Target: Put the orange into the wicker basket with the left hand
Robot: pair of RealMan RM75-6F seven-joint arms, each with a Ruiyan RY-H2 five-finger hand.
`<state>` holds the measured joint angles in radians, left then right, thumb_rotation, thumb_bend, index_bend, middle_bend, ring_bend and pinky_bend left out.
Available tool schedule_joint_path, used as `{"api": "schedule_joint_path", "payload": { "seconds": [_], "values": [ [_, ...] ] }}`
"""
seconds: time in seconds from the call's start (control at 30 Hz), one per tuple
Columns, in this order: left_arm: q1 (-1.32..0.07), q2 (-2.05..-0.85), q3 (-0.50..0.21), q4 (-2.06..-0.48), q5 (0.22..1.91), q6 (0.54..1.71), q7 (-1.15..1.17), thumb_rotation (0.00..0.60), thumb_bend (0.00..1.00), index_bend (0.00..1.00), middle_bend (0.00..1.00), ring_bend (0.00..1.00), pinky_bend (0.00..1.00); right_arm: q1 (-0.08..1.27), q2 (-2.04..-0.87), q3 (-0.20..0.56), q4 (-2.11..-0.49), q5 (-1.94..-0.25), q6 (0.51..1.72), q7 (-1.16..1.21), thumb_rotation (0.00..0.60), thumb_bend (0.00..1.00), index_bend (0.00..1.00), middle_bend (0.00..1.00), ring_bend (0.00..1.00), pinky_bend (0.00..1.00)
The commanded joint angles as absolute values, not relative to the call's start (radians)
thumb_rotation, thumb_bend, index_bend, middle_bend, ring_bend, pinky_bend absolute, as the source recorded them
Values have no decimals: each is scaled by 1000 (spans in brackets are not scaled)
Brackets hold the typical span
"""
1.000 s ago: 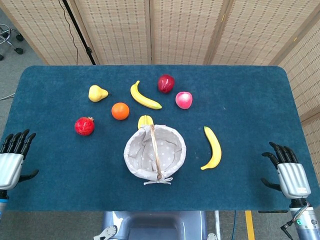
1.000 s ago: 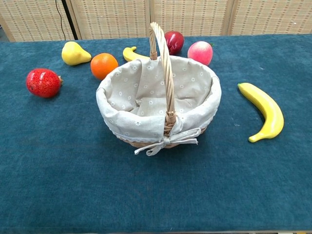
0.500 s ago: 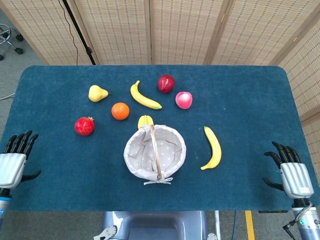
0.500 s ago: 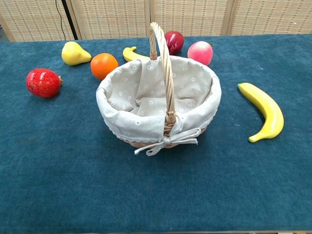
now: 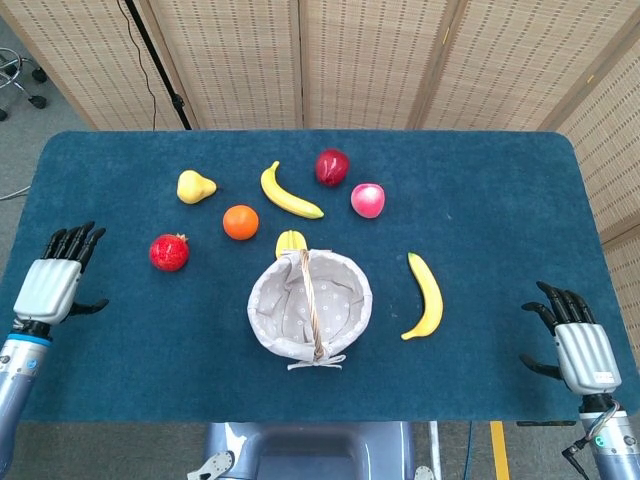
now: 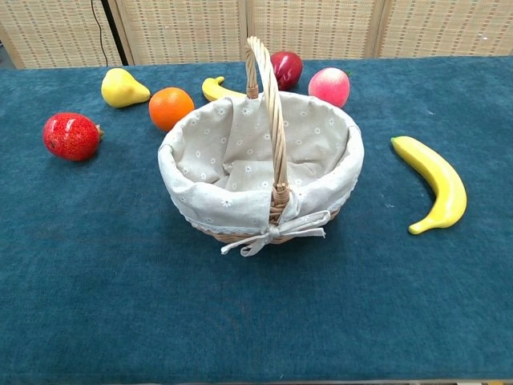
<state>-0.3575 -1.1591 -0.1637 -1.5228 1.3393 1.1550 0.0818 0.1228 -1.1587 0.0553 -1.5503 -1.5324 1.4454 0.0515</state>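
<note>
**Left hand starts in toward the fruit**

The left hand (image 5: 46, 289) has come up and inward from the table's near left edge over the last second. It now sits over the cloth, near the pomegranate (image 5: 169, 252), fingers spread and holding nothing. This looks like the opening of the reach, with no grasp begun yet.

The orange (image 5: 240, 222) lies on the table (image 5: 480, 220) just beyond and left of the basket (image 5: 355, 310). It sits between the pear (image 5: 195, 186) and the basket's rim, untouched. The hand must pass over or around the pomegranate to get to it.

The right hand (image 5: 577, 348) has barely shifted. It rests at the near right edge, fingers apart and empty. Nothing among the fruit or in the basket has moved, and the chest view shows no hand at all.
</note>
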Motion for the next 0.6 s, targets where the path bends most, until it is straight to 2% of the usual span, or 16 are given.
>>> {"api": "schedule_joint_path", "payload": {
  "seconds": [0.03,0.6],
  "values": [
    [-409,-1176,-191,-1489,1302,1095,82,600,0,0,0,0,0,119,-1153,48,-1550,-1540,1447,63,600,159,293,107,121,100],
    [-618,-1338,-233,-1343,1261,904,67,600,0,0,0,0,18,118,-1139,39,-1563,-1563,1455,116,600,159,302,109,128,100]
  ]
}}
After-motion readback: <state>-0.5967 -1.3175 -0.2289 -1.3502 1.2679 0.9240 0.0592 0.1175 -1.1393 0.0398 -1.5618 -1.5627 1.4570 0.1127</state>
